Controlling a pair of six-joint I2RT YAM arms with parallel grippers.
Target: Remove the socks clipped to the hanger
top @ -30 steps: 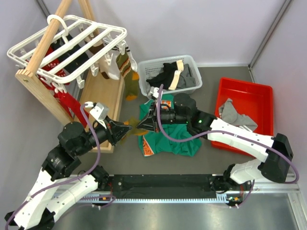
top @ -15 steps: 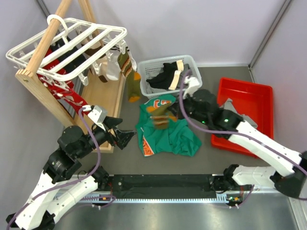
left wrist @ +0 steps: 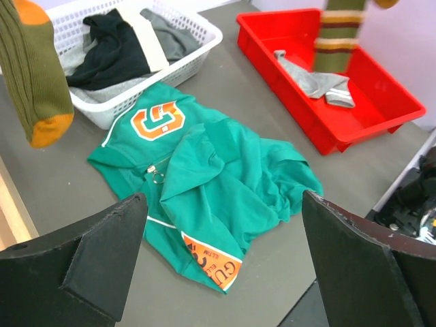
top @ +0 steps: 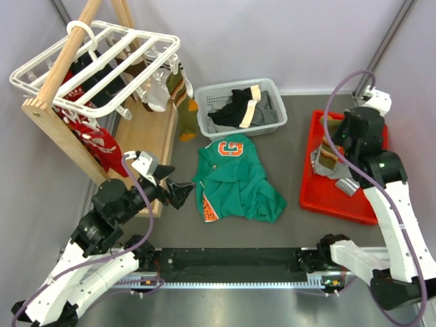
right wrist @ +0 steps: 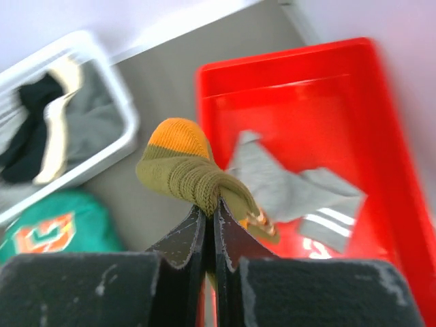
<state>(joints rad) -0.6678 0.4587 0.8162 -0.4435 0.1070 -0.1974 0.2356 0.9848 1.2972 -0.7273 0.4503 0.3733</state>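
The right wrist view alone shows the right gripper [right wrist: 212,211] clenched on a striped sock [right wrist: 178,167] over the red tray [right wrist: 354,88]; overhead, the left gripper [top: 179,192] gapes empty by the shirt [top: 238,184], more socks [top: 177,88] on the hanger [top: 169,48].

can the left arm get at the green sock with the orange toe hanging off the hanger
Probably yes. The left end effector is open and empty, and the green sock dangles from the hanger's right corner with nothing visibly between them.
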